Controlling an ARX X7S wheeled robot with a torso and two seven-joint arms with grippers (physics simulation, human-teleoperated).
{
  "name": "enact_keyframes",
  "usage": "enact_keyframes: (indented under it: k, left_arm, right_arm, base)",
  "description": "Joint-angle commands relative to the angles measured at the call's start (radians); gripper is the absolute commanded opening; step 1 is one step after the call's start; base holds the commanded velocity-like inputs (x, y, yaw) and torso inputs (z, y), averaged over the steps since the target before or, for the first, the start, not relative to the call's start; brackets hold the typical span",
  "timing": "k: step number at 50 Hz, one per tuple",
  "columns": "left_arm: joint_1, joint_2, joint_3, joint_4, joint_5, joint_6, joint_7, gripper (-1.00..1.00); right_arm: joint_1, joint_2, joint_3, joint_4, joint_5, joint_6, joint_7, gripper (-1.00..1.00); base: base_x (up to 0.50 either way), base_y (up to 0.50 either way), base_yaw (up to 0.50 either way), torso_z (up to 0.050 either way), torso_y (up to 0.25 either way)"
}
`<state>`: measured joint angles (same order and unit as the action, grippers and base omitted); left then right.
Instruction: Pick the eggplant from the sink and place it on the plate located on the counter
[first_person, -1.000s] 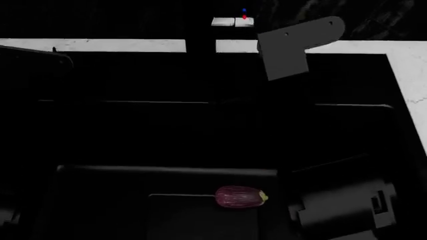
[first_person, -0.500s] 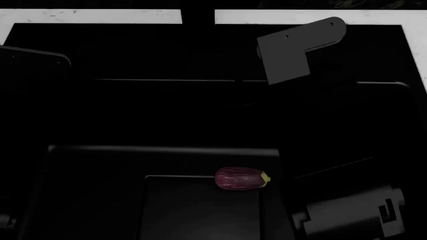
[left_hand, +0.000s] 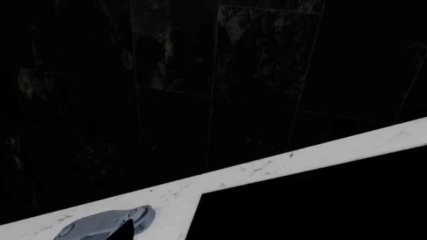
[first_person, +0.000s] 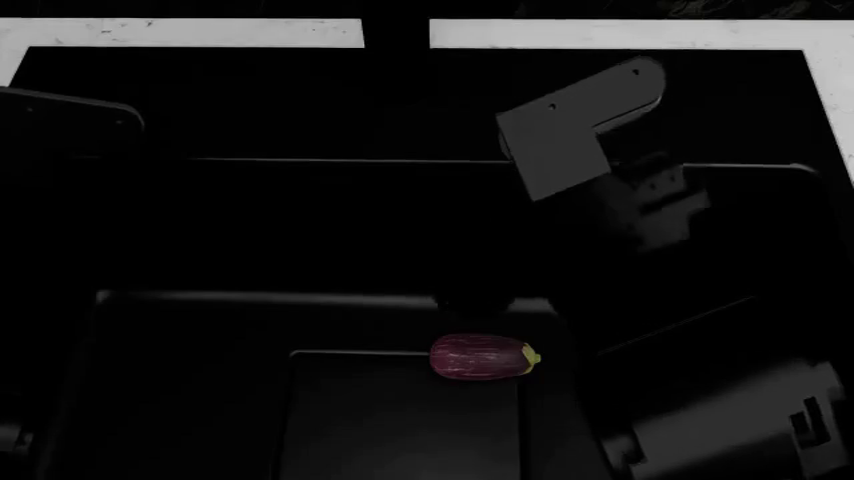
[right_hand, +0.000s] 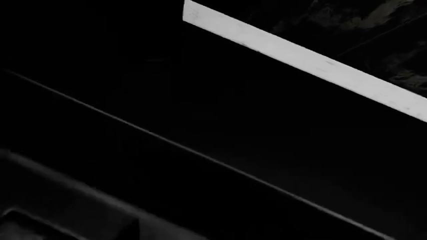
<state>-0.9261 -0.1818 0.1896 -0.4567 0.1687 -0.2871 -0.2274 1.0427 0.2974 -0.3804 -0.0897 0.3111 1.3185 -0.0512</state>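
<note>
Left claw: not in frame; state cannot be told.
Sink (first_person: 200, 230): black basin, rimmed by white counter (first_person: 187, 32).
Eggplant (first_person: 481, 357): lying on its side on the sink floor, stem cap pointing right.
Handling: likely light, firm, glossy and slippery; best gripped across the fat middle.
Right claw (first_person: 577, 128): above sink, close behind eggplant; open or closed cannot be told.
Plate: out of view.

All three views are very dim, nearly black. The sink (first_person: 334, 230) swallows detail, showing only thin grey edge lines. The table (first_person: 614, 33) strip renders bright white, sharply contrasted and slightly blown out. The eggplant (first_person: 481, 357) carries a soft gloss. Edges are crisp, with no blur, glare or visible lens distortion.
</note>
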Motion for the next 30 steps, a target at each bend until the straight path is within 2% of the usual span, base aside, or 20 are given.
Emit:
enact_keyframes:
  k: [1, 11, 19, 30]
  left_arm:
    - [-0.007, 0.004, -0.008, -0.037, -0.026, 0.036, 0.023, 1.00]
    - [-0.005, 0.002, -0.005, -0.034, -0.031, 0.036, 0.021, 1.00]
    - [-0.006, 0.003, -0.002, -0.040, -0.036, 0.038, 0.019, 1.00]
    - [-0.007, 0.001, 0.001, -0.049, -0.041, 0.042, 0.015, 1.00]
  right_arm:
    - [0.008, 0.046, -0.033, -0.056, 0.015, 0.121, -0.020, 1.00]
    - [0.042, 0.061, -0.178, 0.092, 0.018, 0.084, -0.092, 1.00]
    - [0.089, 0.045, -0.294, 0.256, -0.001, -0.010, -0.160, 1.00]
    - [0.140, 0.015, -0.385, 0.412, -0.025, -0.093, -0.220, 1.00]
  base:
    - [0.00, 0.00, 0.00, 0.000, 0.000]
    - [0.00, 0.00, 0.00, 0.000, 0.000]
    - [0.00, 0.00, 0.00, 0.000, 0.000]
    - [0.00, 0.00, 0.00, 0.000, 0.000]
